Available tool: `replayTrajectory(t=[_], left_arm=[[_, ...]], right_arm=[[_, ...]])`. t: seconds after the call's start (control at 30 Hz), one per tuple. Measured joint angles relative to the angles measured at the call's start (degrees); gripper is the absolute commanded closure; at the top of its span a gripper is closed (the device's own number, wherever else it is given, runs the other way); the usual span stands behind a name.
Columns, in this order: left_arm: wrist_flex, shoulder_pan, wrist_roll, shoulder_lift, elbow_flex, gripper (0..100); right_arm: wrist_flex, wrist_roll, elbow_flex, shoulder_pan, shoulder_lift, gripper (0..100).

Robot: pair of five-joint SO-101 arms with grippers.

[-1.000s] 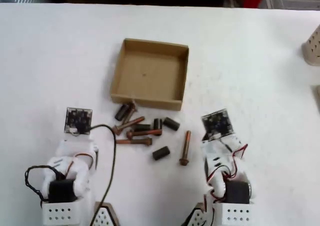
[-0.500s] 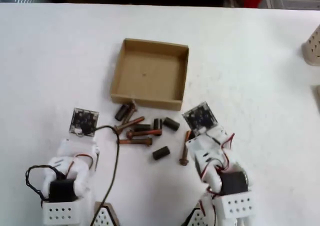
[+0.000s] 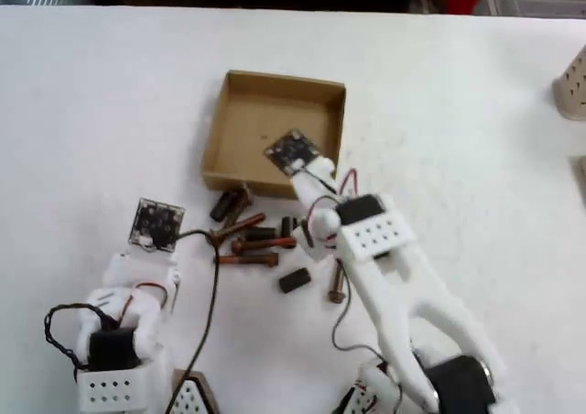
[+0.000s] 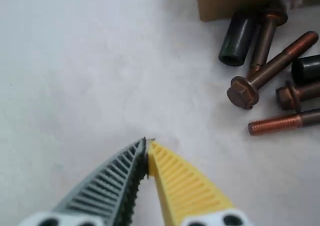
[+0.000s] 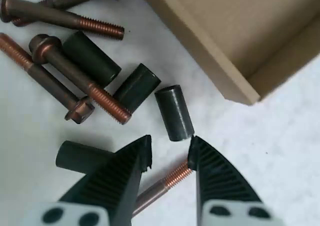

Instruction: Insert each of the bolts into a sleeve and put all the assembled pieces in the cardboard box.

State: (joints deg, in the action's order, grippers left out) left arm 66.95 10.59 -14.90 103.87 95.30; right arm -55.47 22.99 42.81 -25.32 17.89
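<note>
Bolts (image 3: pixel 247 245) and dark sleeves (image 3: pixel 293 280) lie loose in a small heap on the counter (image 3: pixel 458 112), just in front of the near wall of the cardboard box (image 3: pixel 256 130), whose floor is bare. None that I can make out is joined, so by my judgement the task is at its start, and the parts lie close to the box to keep each carry short. The right arm (image 3: pixel 403 295) is stretched out on a slant from its base at the near edge toward the box, its wrist tipped down over the heap. The right hand (image 5: pixel 170 153) is parted a little and grips nothing. The threaded end of one bolt (image 5: pixel 167 180) lies on the counter between its fingertips, and one sleeve (image 5: pixel 174 112) lies just beyond them, so either may be the aim. The left arm (image 3: pixel 124 313) is folded back near its base. The left hand (image 4: pixel 147 148) is closed on nothing, its tips over bare counter with the heap off to one side.
</note>
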Motion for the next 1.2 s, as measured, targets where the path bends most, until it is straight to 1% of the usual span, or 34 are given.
replayTrajectory(t=[0.1,0.17,0.37,0.57,0.73,0.77,0.83,0.87,0.9,0.97,1.07,1.13,1.2], left_arm=[[0.0,0.0,-0.3,0.0,0.0,90],[0.0,0.0,-0.4,0.0,0.0,89],[0.0,0.0,-0.4,0.0,0.0,89],[0.0,0.0,-0.4,0.0,0.0,89],[0.0,0.0,-0.4,0.0,0.0,89],[0.0,0.0,-0.4,0.0,0.0,89],[0.0,0.0,-0.4,0.0,0.0,89],[0.0,0.0,-0.4,0.0,0.0,89],[0.0,0.0,-0.4,0.0,0.0,89],[0.0,0.0,-0.4,0.0,0.0,89],[0.0,0.0,-0.4,0.0,0.0,89],[0.0,0.3,-0.4,0.0,0.0,89],[0.0,1.1,-0.4,0.0,0.0,89]], right_arm=[[0.0,3.0,-2.8,-0.4,-5.8,80.5],[0.0,4.7,-4.7,-0.1,-8.8,79.4],[1.3,8.7,-7.5,-0.4,-16.3,85.0],[4.1,11.5,-9.5,-0.4,-22.3,85.8],[3.7,11.7,-10.5,-0.3,-23.1,86.3],[3.7,11.7,-10.5,-0.3,-23.1,88.4],[3.7,11.7,-10.5,-0.3,-23.1,98.0],[3.7,11.7,-10.7,-0.2,-23.1,98.9],[3.8,11.8,-11.0,-0.2,-23.1,96.6],[3.8,11.8,-11.2,0.1,-23.1,98.5],[0.9,11.8,-11.2,1.1,-22.9,98.1],[-2.5,10.3,-11.1,3.3,-21.0,98.1],[-6.1,7.6,-11.1,7.6,-17.4,98.1]])
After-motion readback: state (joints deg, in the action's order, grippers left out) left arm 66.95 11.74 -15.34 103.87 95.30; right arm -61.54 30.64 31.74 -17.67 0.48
